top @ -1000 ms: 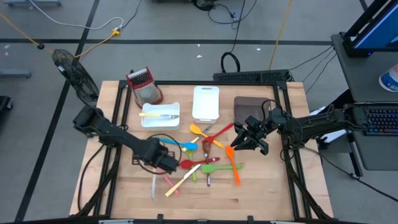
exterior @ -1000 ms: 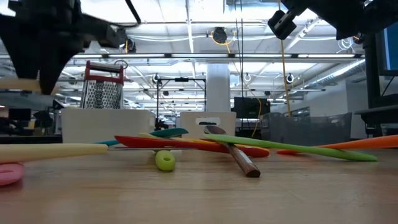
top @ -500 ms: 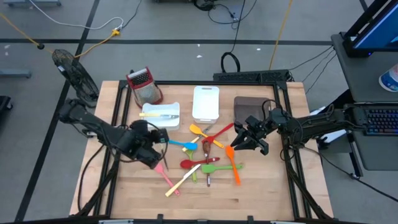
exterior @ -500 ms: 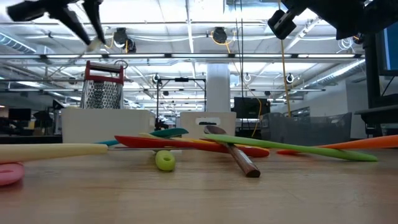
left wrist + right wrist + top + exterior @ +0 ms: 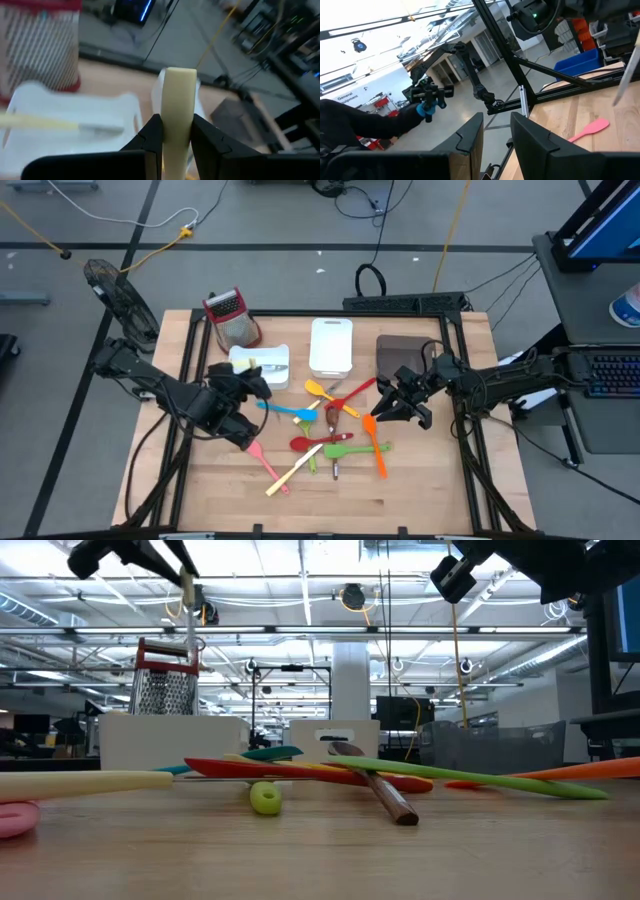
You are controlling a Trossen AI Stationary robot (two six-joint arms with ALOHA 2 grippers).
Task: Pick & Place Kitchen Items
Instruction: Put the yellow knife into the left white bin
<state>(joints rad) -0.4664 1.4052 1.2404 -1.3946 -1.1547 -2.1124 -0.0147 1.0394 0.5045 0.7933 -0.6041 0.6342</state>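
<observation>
My left gripper (image 5: 248, 383) is shut on a slim cream-handled utensil (image 5: 188, 610) above the white tray (image 5: 270, 370) at the table's far left. A like cream-handled utensil (image 5: 50, 122) lies in that tray. Several coloured utensils (image 5: 335, 430) lie heaped on the table's middle, with a cream stick (image 5: 295, 472) and a pink spatula (image 5: 265, 463) nearer the front. My right gripper (image 5: 395, 405) is open and empty, high above the table to the right of the heap, by the orange spatula (image 5: 376, 445). My left gripper pinches the utensil's cream handle (image 5: 178, 115) between its two fingers; the handle's end sticks out past the fingertips. In the low view the slim rest of the utensil (image 5: 188, 625) hangs nearly upright below the gripper, lifted clear of table and tray.
A red-topped metal grater (image 5: 232, 318) stands at the far left behind the tray. A second white tray (image 5: 330, 345) and a brown tray (image 5: 398, 352) lie along the far side. A black fan (image 5: 120, 300) stands off the far left corner.
My left gripper has risen from the table's near middle and gone toward the far edge, to above the white tray, carrying the cream-handled utensil. The utensil, which lay on the table, is lifted clear and hangs below the gripper.
</observation>
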